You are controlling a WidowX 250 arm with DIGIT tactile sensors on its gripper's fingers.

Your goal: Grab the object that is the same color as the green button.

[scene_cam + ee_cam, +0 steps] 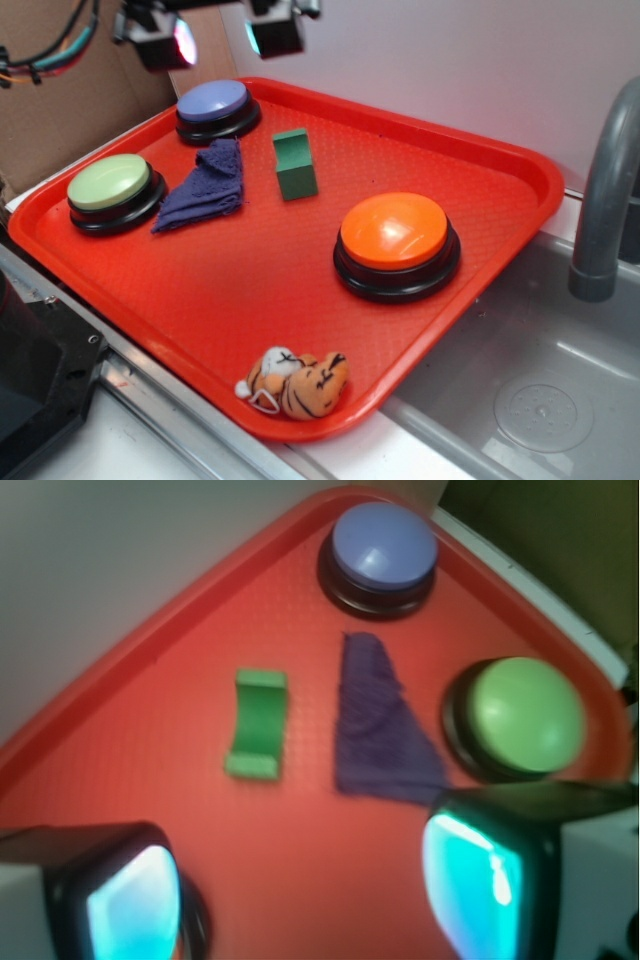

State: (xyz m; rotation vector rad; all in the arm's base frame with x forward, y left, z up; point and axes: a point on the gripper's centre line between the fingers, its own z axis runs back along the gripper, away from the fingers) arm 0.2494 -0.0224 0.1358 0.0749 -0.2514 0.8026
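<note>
The small dark green block with a stepped notch stands on the red tray, right of the blue-purple cloth. It also shows in the wrist view, left of centre. The pale green domed button sits at the tray's left; in the wrist view it is at the right. My gripper hovers high above the middle of the tray, open and empty, well apart from the block. In the wrist view the gripper has its glowing pads spread wide.
A blue-purple button sits at the tray's far corner, an orange button at the right, a small plush tiger at the near edge. A steel sink and grey faucet lie right. Cardboard stands at the back left.
</note>
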